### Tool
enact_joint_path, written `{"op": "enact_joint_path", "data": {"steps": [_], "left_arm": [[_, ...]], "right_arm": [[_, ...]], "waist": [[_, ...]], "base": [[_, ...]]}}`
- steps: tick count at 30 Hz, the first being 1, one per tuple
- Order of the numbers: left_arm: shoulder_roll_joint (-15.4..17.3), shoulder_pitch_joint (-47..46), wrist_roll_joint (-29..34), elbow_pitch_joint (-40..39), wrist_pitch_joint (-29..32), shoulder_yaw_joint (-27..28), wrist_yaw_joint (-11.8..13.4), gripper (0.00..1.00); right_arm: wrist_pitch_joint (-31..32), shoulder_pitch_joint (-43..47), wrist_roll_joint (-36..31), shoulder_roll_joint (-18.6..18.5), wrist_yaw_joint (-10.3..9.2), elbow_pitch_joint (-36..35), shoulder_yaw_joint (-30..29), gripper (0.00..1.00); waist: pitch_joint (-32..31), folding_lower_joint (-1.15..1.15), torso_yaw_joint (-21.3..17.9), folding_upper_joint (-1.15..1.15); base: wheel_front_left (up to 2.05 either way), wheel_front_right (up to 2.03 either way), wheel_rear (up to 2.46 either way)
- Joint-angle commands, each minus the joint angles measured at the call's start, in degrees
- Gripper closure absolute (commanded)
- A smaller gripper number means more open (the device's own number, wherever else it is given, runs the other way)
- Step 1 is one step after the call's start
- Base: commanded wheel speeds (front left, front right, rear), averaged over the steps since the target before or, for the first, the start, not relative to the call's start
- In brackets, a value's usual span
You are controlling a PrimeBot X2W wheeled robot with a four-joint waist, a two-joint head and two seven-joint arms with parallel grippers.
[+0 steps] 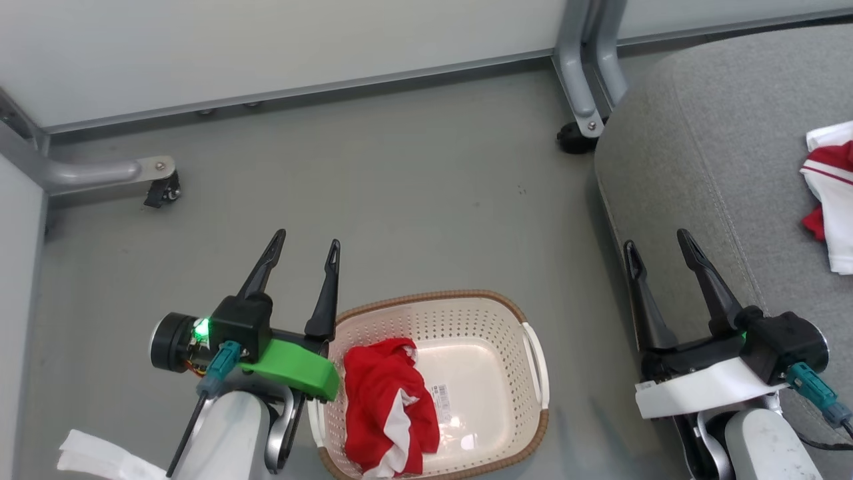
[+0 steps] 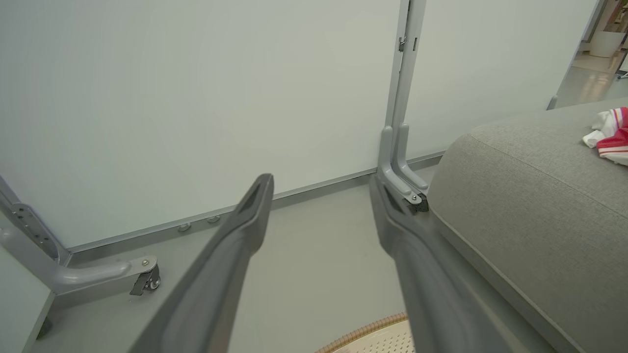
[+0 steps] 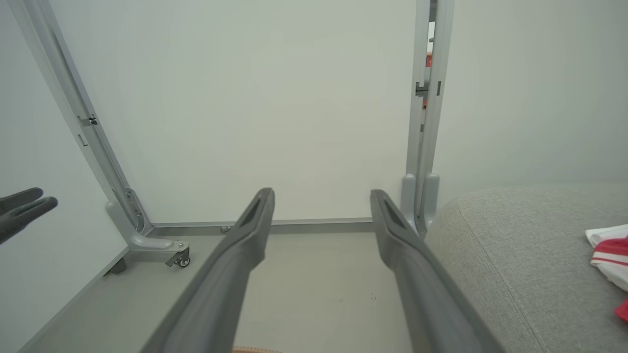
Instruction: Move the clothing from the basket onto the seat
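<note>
One red garment (image 1: pixel 386 413) with a white panel lies crumpled in the left half of the cream basket (image 1: pixel 506 373), which stands on the floor. A second red-and-white garment (image 1: pixel 832 193) lies on the grey seat (image 1: pixel 720 153) at the right; it also shows in the left wrist view (image 2: pixel 611 135) and right wrist view (image 3: pixel 611 255). My left gripper (image 1: pixel 305 243) is open, hovering just left of the basket's far-left corner with nothing between its fingers. My right gripper (image 1: pixel 658 241) is open and empty over the seat's left edge. The basket rim (image 2: pixel 363 334) peeks in at the bottom.
White partition panels on grey metal feet with castors (image 1: pixel 163 190) close off the back and left. Another castor foot (image 1: pixel 576 137) stands by the seat's far corner. Grey floor (image 1: pixel 400 200) lies between the basket and the panels.
</note>
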Motion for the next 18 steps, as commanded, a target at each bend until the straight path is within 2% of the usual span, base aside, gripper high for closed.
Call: {"op": "enact_joint_path", "data": {"steps": [1, 10, 18], "left_arm": [[0.56, -1.76, 0.33, 0.89, -0.02, -0.39, -0.43, 0.00], [2.93, -8.15, 1.95, 9.23, -0.02, -3.15, -1.28, 0.00], [6.53, -15.09, 2.98, 17.63, 0.10, -5.87, -1.70, 0.00]], "right_arm": [[-0.11, -1.07, 0.54, -0.14, -0.09, -0.51, 0.30, 0.00], [-0.11, -4.59, 2.72, -0.11, -0.09, -2.55, 2.00, 0.00], [-0.11, -8.59, 5.46, -0.08, -0.09, -4.34, 3.64, 0.00]], "waist": [[4.21, 0.00, -4.35, 0.20], [12.32, 0.00, -11.15, 0.20], [21.33, 0.00, -16.29, 0.20]], "base": [[0.00, 0.00, 0.00], [0.00, 0.00, 0.00], [0.00, 0.00, 0.00]]}}
